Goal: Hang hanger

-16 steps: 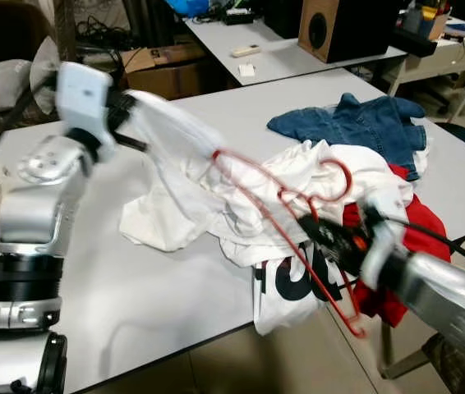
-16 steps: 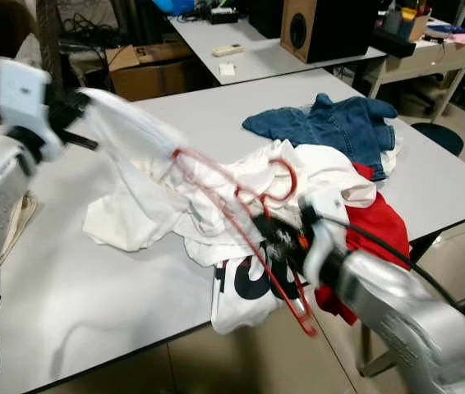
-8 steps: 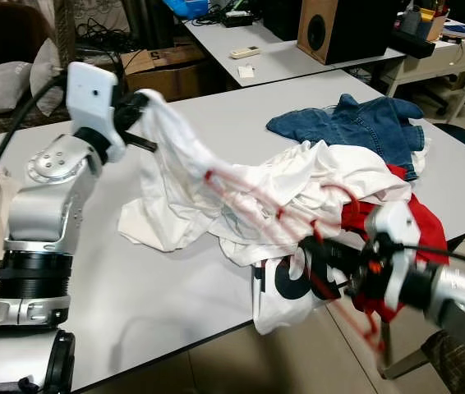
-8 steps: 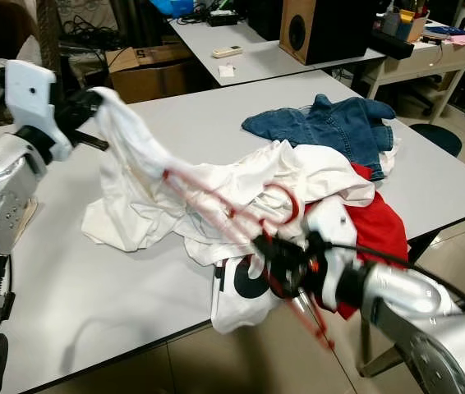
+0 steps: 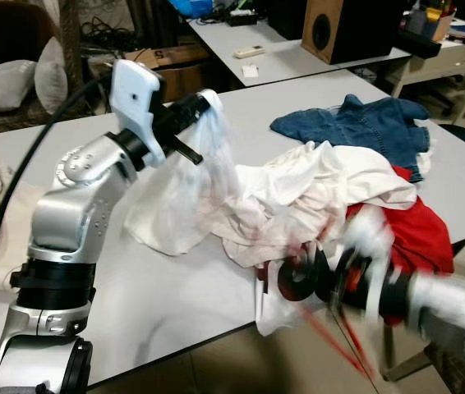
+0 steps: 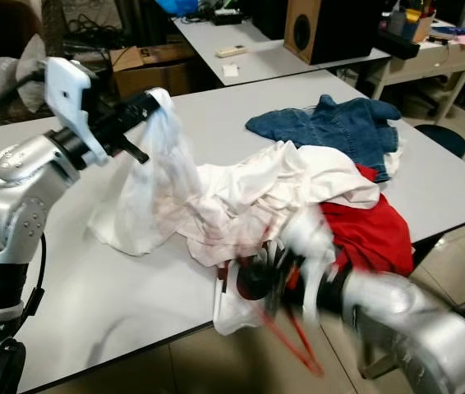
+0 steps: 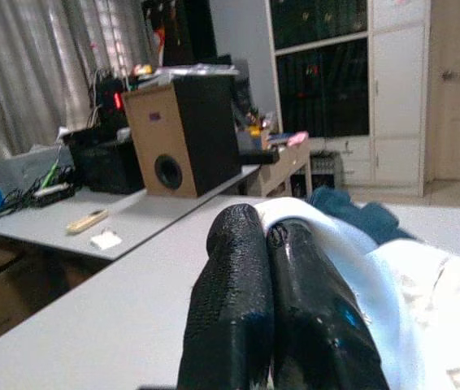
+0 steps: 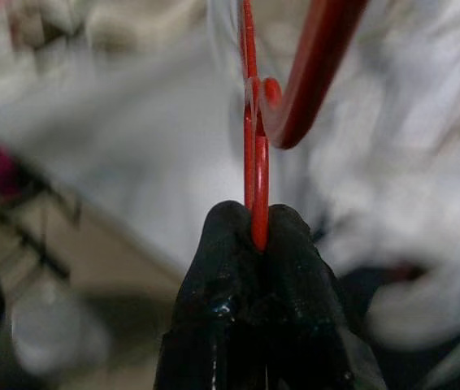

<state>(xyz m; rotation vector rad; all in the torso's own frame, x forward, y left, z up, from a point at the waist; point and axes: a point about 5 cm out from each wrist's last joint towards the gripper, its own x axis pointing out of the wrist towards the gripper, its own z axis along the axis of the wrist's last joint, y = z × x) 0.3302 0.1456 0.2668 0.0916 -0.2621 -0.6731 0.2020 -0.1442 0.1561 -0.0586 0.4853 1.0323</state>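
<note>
On the left, the left gripper (image 5: 202, 105) is raised above the gray table (image 5: 175, 287), its fingers (image 7: 238, 268) pressed tight on a fold of the white shirt (image 5: 216, 176). To the right, near the table edge, the blurred right gripper (image 8: 256, 223) is closed on the thin red hanger (image 8: 254, 146), beside a red cloth (image 5: 413, 234) and blue jeans (image 5: 356, 123).

Your right gripper (image 5: 298, 279) and forearm smear into motion blur, so the red hanger (image 6: 286, 332) reads only as faint streaks below it. Above the gripper, the hanger's upper part blurs against the white shirts.
</note>
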